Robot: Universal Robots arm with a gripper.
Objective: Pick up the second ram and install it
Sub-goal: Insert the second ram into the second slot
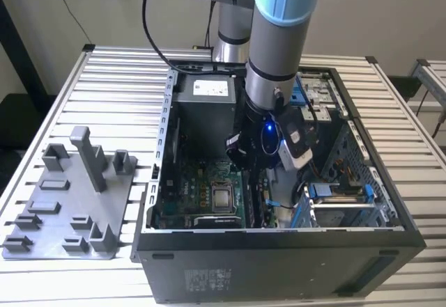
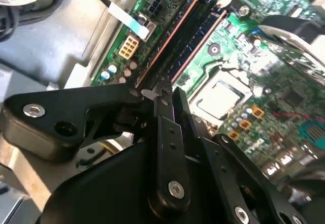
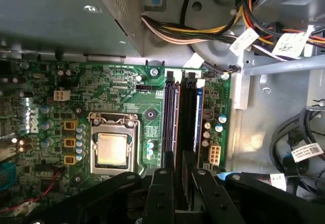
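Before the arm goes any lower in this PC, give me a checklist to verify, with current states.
1. Pincer above the slots: ok.
2. Ram held in the pincer: cannot tell.
3. Case open on top: ok.
4. Cables off the slots: ok, they lie past the slot ends.
5. Tray out of the way: ok, outside the case on the exterior view's left.
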